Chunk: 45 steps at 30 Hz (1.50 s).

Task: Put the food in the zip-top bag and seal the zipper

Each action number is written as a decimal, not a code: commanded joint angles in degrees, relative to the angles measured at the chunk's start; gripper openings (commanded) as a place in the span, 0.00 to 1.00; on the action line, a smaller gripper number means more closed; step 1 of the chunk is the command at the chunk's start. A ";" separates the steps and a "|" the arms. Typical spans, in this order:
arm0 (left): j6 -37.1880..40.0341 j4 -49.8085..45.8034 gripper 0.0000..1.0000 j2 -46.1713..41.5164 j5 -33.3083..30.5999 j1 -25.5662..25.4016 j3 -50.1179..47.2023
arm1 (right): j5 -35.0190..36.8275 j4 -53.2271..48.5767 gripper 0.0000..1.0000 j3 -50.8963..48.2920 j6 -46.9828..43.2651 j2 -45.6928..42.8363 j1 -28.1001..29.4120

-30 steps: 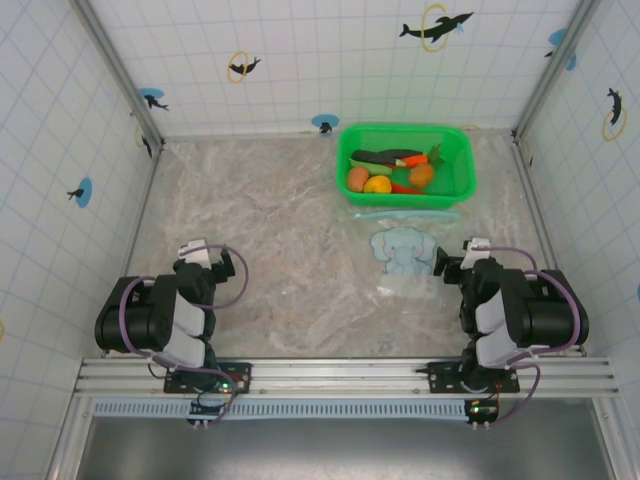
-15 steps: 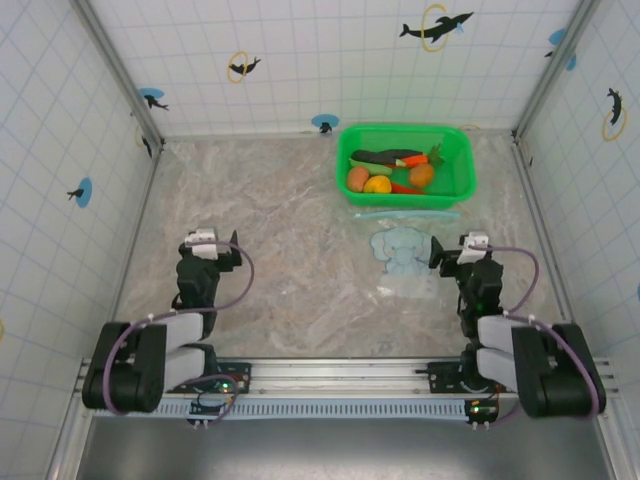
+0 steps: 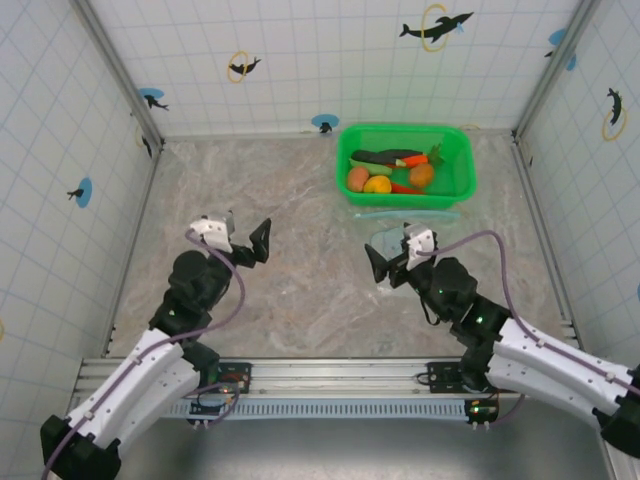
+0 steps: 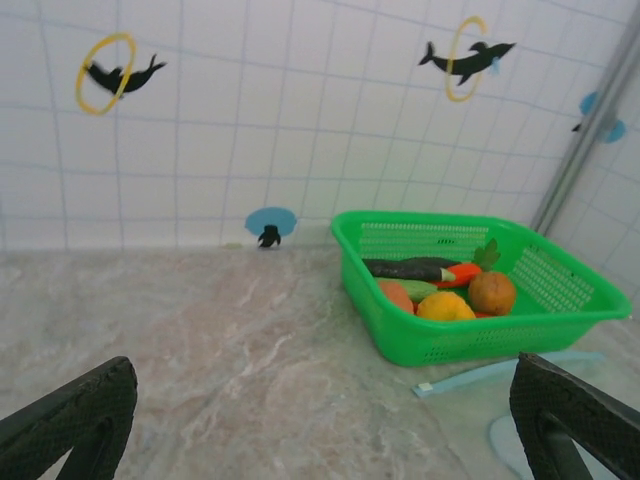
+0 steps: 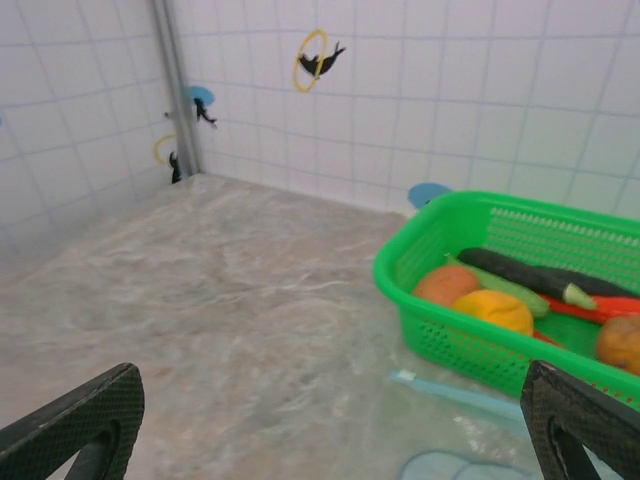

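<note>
Dolphin-stickered tile walls box in a marbled worktop [image 3: 290,200]. Both my tools are spread wide and carry nothing. The left tool [image 3: 247,232] hangs over bare stone left of centre in the overhead frame. The right tool [image 3: 390,251] sits over the near left part of the bag [image 3: 385,237], right of centre; it is well clear of the film.

The bag lies flat, its zipper [image 3: 405,213] along the far edge, just beside the green basket [image 3: 405,130] at upper right. All the food is in that basket: eggplant [image 3: 380,157], carrot [image 3: 415,158], yellow fruit [image 3: 377,184] and the rest.

I judge the pieces light, hard and smooth, so the round ones may squirt from a pinch. I'd take the eggplant across its middle. The bag looks thin, floppy and slick, so I'd pinch one lip at the zipper, its stiffest part.
</note>
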 commanded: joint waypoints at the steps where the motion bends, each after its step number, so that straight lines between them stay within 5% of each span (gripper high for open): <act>1: -11.37 -27.71 0.97 3.97 -3.86 -0.27 12.88 | 12.75 -25.23 1.00 11.32 12.66 2.63 2.49; 4: -14.01 -34.94 0.98 8.21 -1.39 -0.15 19.83 | 7.35 -29.09 1.00 14.66 15.82 1.78 0.13; 8: -18.84 -32.17 0.98 10.28 3.79 -0.19 18.34 | -7.35 -27.52 1.00 14.99 16.42 4.86 -11.14; 11: -20.48 -25.60 0.98 12.02 9.26 -0.22 13.75 | -8.86 -34.85 1.00 18.65 20.31 12.61 -18.32; 16: -20.41 -23.11 0.98 16.17 6.42 -0.23 10.32 | -11.10 -32.68 0.94 14.72 20.17 17.67 -20.92; 25: -11.48 -23.45 0.98 20.73 4.69 -0.17 9.54 | -15.68 -32.82 0.76 12.12 22.96 26.84 -36.97; 37: -10.95 -22.31 0.97 21.31 3.00 -0.19 6.66 | -17.37 -33.25 0.57 14.59 23.68 38.08 -40.68; 45: -10.84 -22.03 0.97 22.68 5.36 -0.19 6.51 | -16.05 -35.10 0.58 14.21 24.80 36.28 -42.95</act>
